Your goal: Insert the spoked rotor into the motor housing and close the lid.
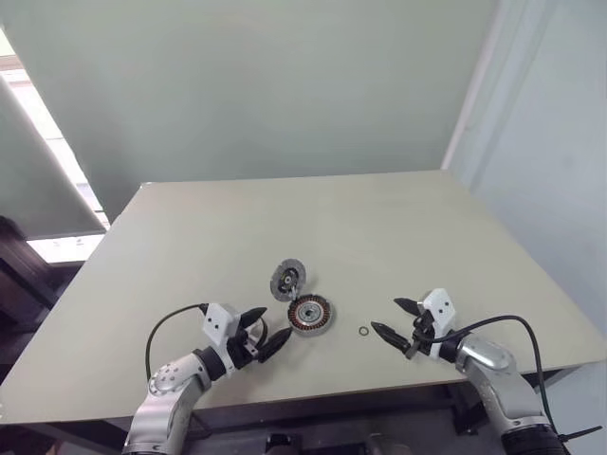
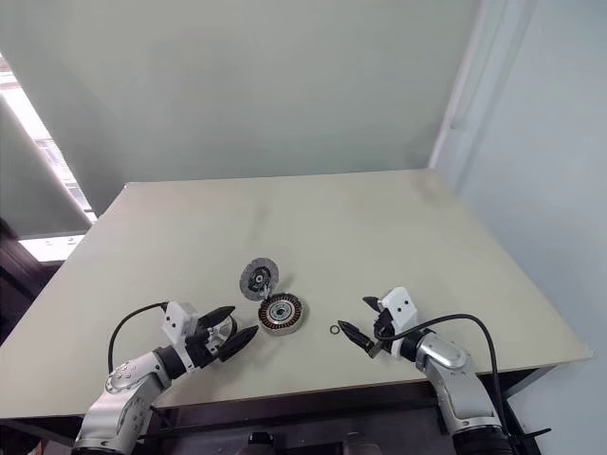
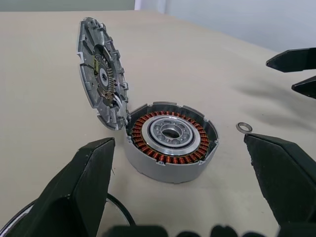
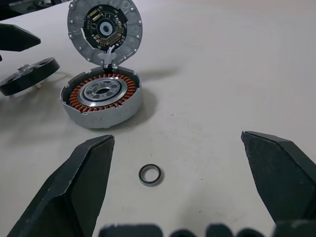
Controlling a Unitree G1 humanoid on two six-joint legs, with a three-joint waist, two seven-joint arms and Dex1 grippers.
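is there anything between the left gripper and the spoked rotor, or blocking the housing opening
Nothing visible. The spoked rotor lies on the table right by the open left gripper. The motor housing sits uncovered, its lid tilted up at the far edge.

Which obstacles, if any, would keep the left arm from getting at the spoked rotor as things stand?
Probably none. The spoked rotor lies flat on the table right beside the open left end effector, with nothing between them; the motor housing sits further along.
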